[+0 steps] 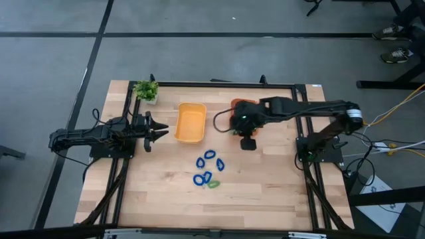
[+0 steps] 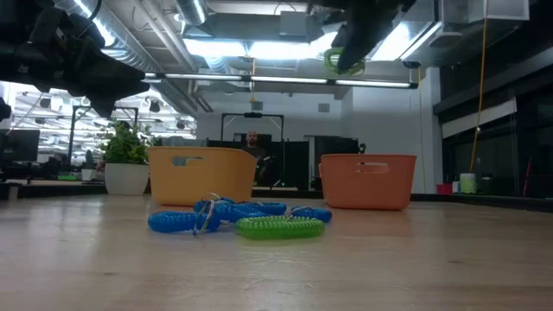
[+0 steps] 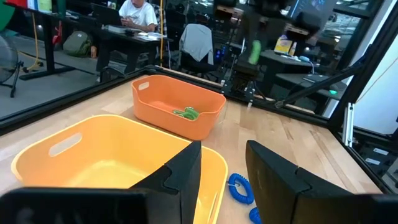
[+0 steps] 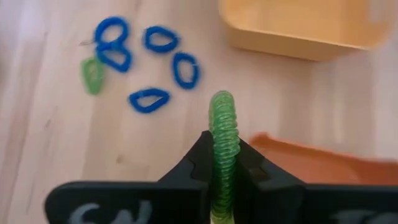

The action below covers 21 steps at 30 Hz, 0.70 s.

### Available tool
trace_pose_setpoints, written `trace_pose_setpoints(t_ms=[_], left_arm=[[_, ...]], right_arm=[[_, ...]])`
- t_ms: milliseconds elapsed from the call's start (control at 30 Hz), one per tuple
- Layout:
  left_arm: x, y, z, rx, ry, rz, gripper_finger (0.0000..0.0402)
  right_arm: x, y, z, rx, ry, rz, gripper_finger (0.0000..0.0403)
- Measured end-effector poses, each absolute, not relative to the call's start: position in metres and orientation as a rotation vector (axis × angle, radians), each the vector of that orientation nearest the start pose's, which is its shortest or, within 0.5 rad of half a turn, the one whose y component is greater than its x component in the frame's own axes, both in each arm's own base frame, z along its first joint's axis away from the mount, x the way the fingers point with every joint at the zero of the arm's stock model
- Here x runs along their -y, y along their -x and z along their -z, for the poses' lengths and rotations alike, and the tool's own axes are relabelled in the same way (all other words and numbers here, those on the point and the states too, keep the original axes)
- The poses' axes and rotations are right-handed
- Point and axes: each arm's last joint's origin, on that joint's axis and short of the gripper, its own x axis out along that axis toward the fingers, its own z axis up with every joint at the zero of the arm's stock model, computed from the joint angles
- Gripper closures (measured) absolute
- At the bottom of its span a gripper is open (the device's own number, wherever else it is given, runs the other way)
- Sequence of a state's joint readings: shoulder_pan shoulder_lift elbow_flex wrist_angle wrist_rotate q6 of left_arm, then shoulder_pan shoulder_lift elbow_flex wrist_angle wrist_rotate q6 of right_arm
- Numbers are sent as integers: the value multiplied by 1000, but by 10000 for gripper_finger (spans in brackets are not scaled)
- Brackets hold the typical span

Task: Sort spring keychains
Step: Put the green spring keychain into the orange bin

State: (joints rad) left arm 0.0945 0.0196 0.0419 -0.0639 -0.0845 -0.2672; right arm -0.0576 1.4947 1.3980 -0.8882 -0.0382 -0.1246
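Above the orange plastic bin [image 1: 240, 110], the right hand [image 4: 222, 163] is pinching a green coiled spring keychain [image 4: 222, 134]. Five blue coil loops [image 1: 207, 166] and another green one [image 1: 214, 184] are lying on the wooden counter [image 1: 265, 192]. Beside the yellow plastic bin [image 1: 190, 122], the left hand [image 1: 158, 131] is waiting, fingers parted.
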Motion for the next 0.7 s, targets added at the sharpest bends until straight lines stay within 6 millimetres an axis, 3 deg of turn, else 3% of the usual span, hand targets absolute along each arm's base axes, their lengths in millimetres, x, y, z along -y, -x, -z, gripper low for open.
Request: trace_pose_setpoints(t_ms=[267,433,700], left_arm=[[-12,-95,-170,-17,267,-184,279],[-12,-95,-170,-17,267,-184,279],[-12,-95,-170,-17,267,-184,279]], right_arm=[[32,-288,-312,-984,-83,219,378],[44,-287,-306,-931,-228,514,377],[57,-274,-301,-908,-444,838,379]])
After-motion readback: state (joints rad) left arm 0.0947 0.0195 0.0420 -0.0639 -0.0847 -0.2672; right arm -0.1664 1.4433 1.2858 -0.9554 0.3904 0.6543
